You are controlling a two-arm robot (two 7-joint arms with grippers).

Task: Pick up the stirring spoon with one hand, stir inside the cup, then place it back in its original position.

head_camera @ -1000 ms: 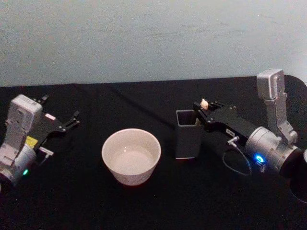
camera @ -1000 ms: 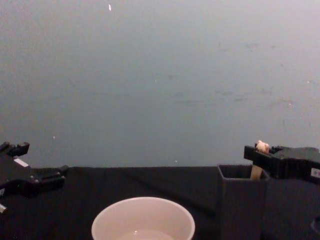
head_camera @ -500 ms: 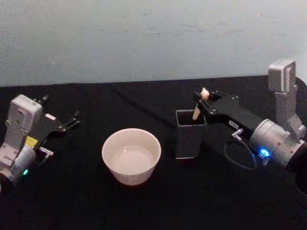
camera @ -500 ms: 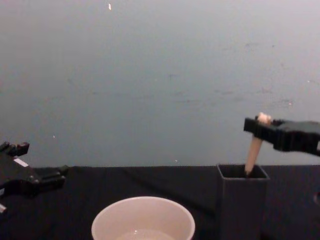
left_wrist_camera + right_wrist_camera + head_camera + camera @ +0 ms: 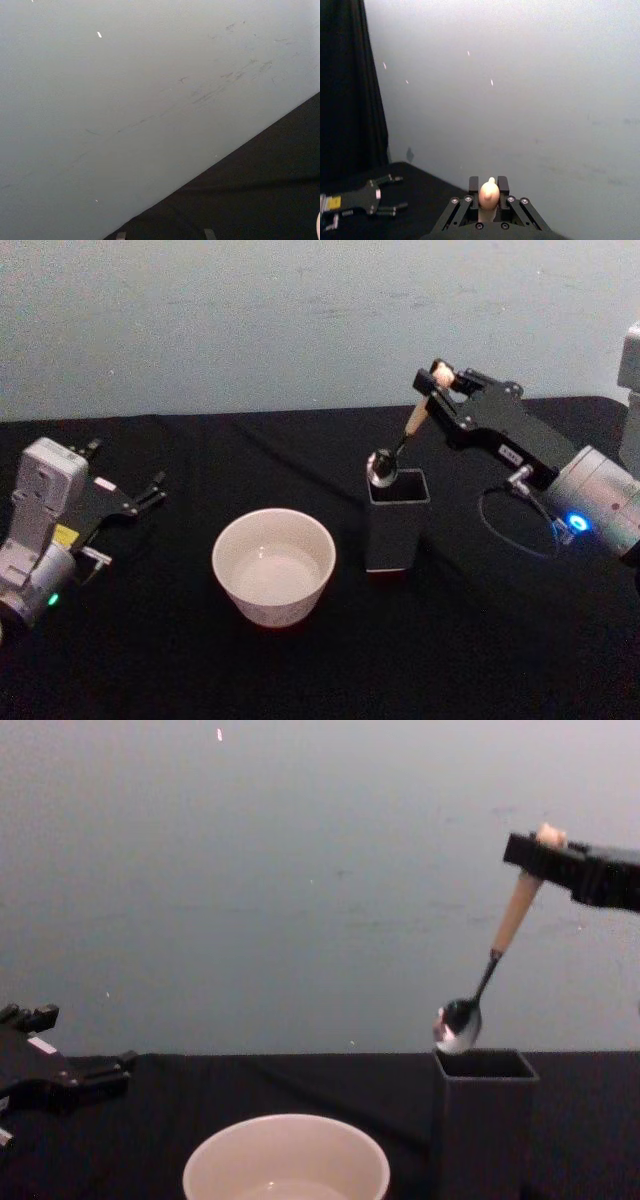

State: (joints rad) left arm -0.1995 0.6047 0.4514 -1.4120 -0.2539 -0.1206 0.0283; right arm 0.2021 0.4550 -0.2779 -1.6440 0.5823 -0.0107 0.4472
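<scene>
The right gripper [image 5: 437, 380] is clamped on the top of the spoon [image 5: 405, 430], just under its bear head, raised above the table [image 5: 480, 640]. The spoon hangs tilted, its metal bowl just over the left rim of the holder's [image 5: 395, 530] open top. The cup [image 5: 270, 605] stands left of the holder, apart from it; whether it holds liquid cannot be told. The left gripper [image 5: 125, 468] rests at the table's left, fingers spread.

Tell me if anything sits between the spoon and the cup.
Nothing visible does. The right gripper holds the stirring spoon above the holder; bare tablecloth lies between holder and cup. The left gripper is parked far left.
</scene>
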